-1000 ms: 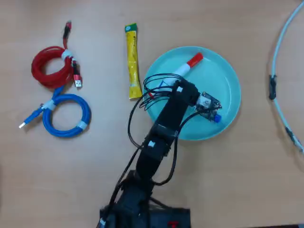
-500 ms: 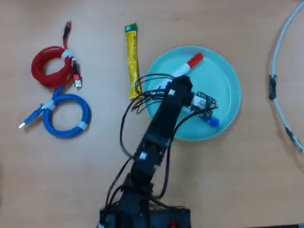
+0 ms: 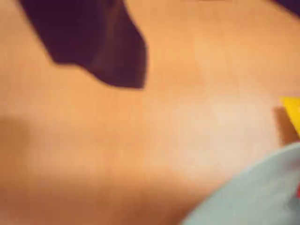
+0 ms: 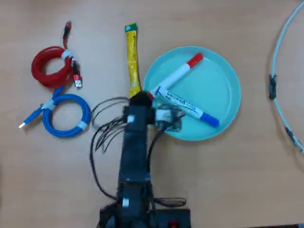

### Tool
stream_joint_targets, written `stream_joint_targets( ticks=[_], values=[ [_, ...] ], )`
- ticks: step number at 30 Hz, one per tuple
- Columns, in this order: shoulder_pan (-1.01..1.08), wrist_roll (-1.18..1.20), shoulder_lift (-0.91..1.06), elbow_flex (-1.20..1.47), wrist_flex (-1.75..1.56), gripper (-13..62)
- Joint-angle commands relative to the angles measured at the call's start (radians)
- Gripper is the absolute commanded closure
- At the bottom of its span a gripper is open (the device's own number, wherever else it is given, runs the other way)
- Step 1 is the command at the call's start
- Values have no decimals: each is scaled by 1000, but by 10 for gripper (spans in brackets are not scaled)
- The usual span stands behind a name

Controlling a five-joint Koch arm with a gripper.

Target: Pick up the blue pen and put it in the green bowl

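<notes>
While I watch from overhead, the table carries everything, and the bowl sits right of centre on it. My arm runs up from the bottom edge; over the last second it has swung left, so its head has left the bowl's middle for the bowl's lower-left rim. With the arm gone from above it, the blue pen shows whole, lying free inside the bowl with its blue cap toward the lower right. It carries blue printing along the barrel, too small for me to read. A red-capped marker lies in the bowl too, crossing near the pen's uncapped end. A yellow sachet lies just left of the bowl; its print is unreadable as well. A red cable and a blue cable are coiled at far left. The gripper holds nothing I can see, and its fingers are fully open, though the wrist view is blurred.
</notes>
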Motion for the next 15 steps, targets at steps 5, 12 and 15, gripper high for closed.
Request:
stream_joint_targets(
  ticks=[5,12,15],
  values=[
    [-41,12,195,186,-100,-81],
    [-54,11,377,557,-456,-80],
    [-55,6,497,756,-618,-80]
  ],
)
